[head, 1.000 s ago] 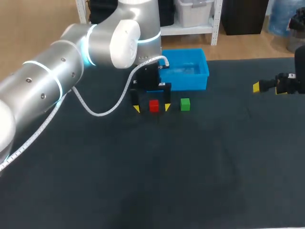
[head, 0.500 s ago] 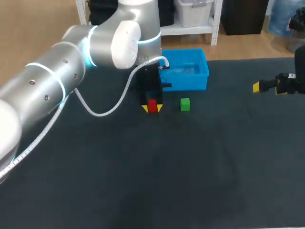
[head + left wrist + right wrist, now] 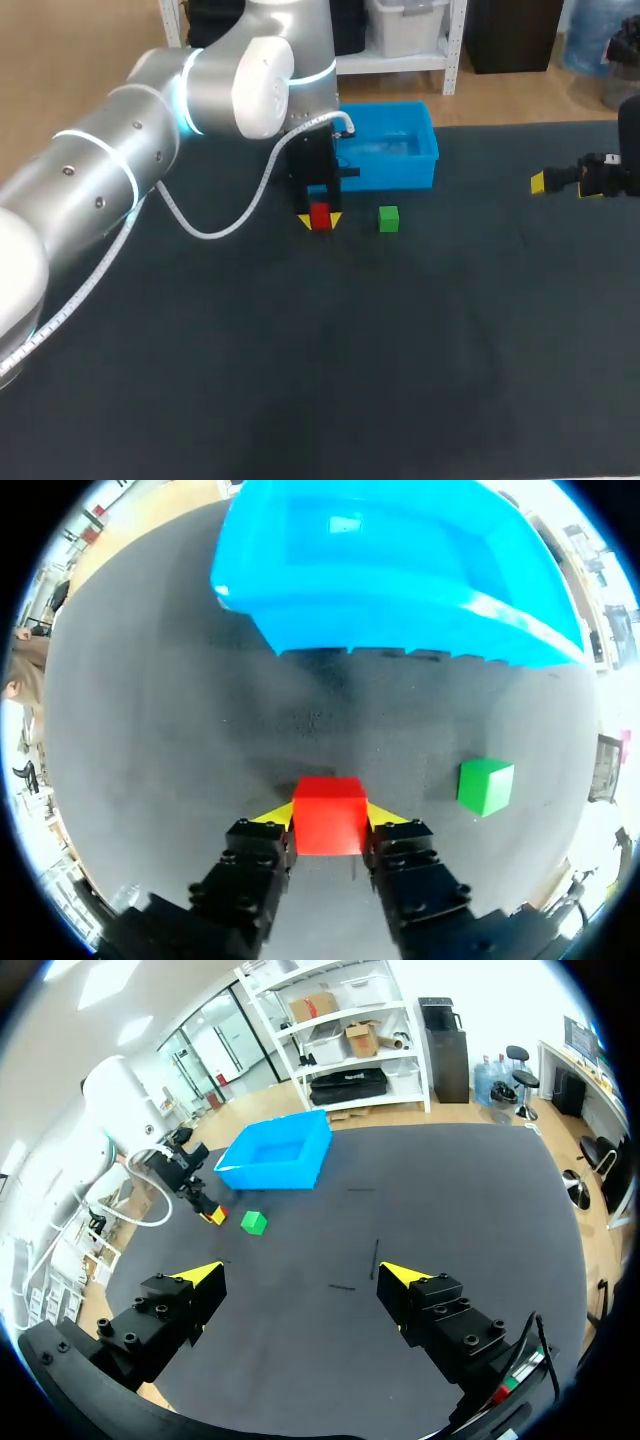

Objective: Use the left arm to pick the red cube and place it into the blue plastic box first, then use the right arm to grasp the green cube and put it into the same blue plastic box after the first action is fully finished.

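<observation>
The red cube (image 3: pixel 320 216) (image 3: pixel 329 814) is pinched from both sides between the yellow tips of my left gripper (image 3: pixel 320 219) (image 3: pixel 329 819), which is shut on it just in front of the blue plastic box (image 3: pixel 392 148) (image 3: pixel 400 580). The green cube (image 3: pixel 389 219) (image 3: pixel 485 785) rests on the dark mat a little to the right of the red one; it shows small in the right wrist view as the green cube (image 3: pixel 254 1222). My right gripper (image 3: pixel 560 182) (image 3: pixel 300 1278) hangs open at the table's far right, nothing between its fingers.
The blue box looks empty inside. A white cable (image 3: pixel 215 235) loops from the left arm down over the mat. My left arm (image 3: pixel 130 170) slants in from the left across the mat's far-left part.
My left gripper closed from wide open onto the red cube. The right arm has stayed still.
</observation>
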You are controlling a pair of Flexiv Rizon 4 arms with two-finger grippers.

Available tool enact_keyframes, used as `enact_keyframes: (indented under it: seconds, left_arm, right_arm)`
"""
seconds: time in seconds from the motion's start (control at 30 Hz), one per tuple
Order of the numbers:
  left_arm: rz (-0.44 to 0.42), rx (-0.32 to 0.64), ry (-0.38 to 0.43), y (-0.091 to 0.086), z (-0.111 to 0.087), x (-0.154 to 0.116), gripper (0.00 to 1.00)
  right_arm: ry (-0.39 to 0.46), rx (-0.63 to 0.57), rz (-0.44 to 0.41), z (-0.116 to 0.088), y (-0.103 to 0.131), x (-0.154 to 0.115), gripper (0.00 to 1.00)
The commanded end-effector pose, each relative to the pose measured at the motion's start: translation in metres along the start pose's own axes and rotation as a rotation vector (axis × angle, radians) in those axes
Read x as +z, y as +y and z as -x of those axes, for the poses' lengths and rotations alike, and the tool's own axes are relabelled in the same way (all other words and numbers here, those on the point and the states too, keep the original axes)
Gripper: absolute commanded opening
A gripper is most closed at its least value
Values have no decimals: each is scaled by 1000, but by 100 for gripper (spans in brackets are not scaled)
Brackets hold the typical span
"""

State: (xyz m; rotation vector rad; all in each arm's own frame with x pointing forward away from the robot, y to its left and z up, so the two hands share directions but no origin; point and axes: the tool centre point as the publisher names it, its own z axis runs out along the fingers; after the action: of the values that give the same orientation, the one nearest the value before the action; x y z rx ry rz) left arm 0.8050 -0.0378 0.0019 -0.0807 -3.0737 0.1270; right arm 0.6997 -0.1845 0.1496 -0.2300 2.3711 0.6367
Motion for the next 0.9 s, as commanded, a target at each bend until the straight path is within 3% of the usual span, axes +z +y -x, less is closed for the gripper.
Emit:
enact_keyframes:
  seconds: [0.03, 0.9]
  left_arm:
    - [2, 1, -4, 2, -4, -7, 0]
    - [2, 46, -65, 2, -17, -50, 0]
  right_arm:
    - [1, 0, -1, 0, 0, 0, 100]
    - [1, 0, -1, 0, 0, 0, 100]
